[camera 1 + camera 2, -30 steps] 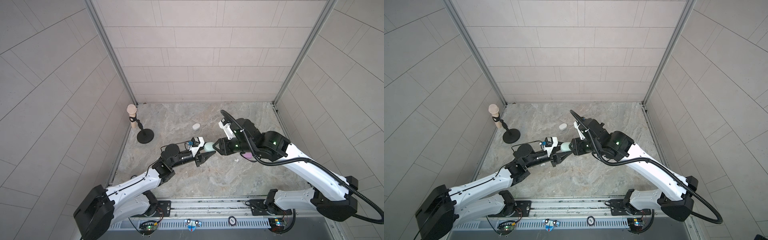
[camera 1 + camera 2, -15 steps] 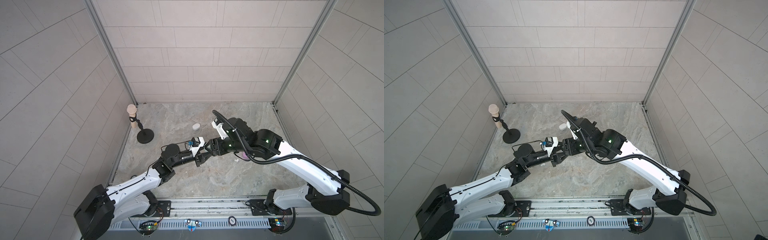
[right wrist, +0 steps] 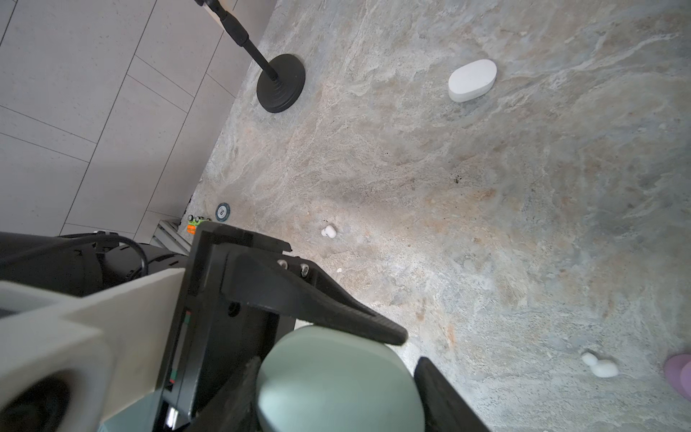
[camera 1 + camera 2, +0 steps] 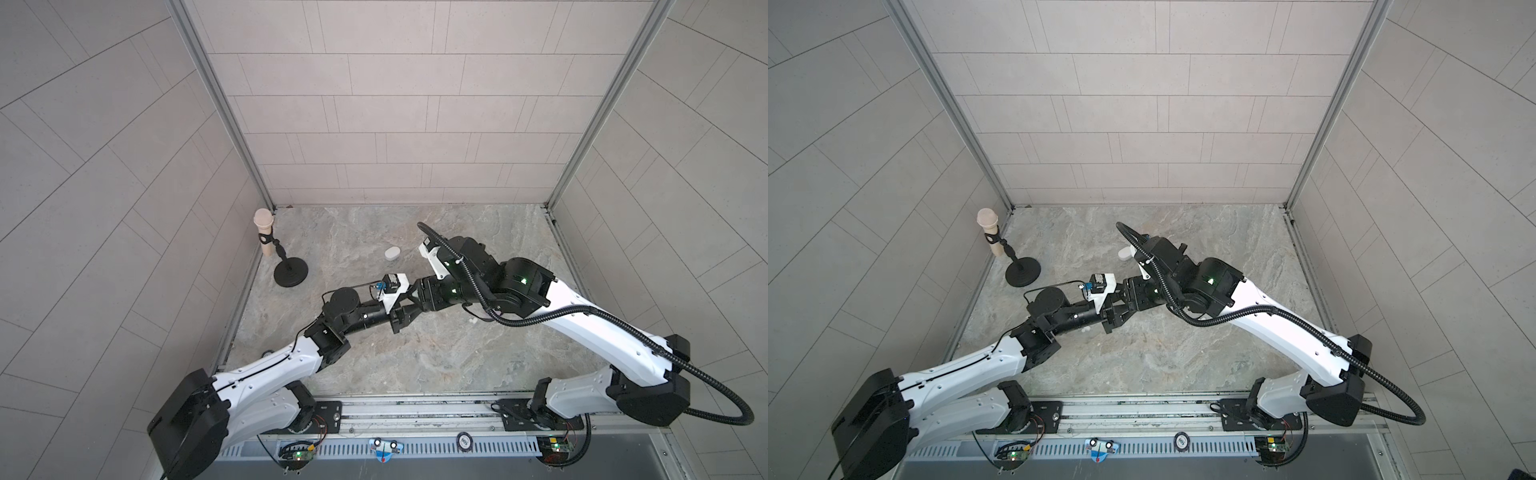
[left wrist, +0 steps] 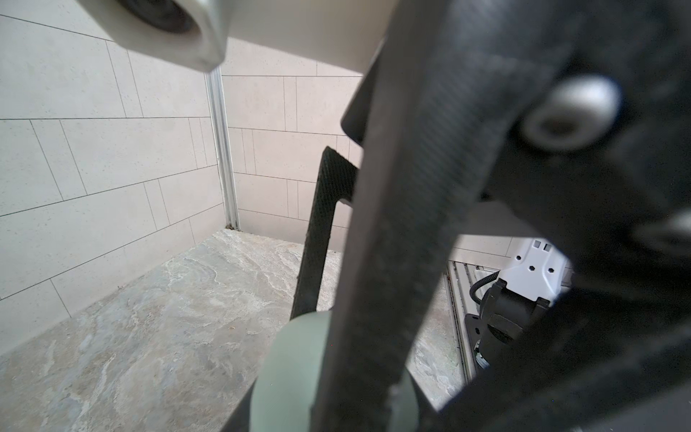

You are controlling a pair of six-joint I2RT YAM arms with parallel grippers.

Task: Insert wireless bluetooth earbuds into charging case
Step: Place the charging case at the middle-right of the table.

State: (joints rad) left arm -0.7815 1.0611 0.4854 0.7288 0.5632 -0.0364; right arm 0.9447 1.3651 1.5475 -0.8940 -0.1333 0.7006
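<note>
A mint-green charging case (image 3: 336,381) hangs above the floor where the two arms meet. My left gripper (image 4: 401,319) is shut on it, one of its fingers (image 3: 336,318) lying along the case's edge. My right gripper (image 4: 412,300) stands open around the same case, a finger on either side and a thin gap at one. In both top views the grippers hide the case. Two white earbuds (image 3: 329,232) (image 3: 598,364) lie loose on the stone floor. A closed white case (image 4: 392,253) lies farther back.
A microphone on a round black stand (image 4: 291,272) is at the back left by the wall. A lilac thing (image 3: 678,374) shows at the edge of the right wrist view. Tiled walls close in three sides and a metal rail (image 4: 415,409) runs along the front.
The right gripper moved left onto the left gripper and widened its jaws, so the green case now sits deeper between them. The left arm barely moved and stayed shut.
</note>
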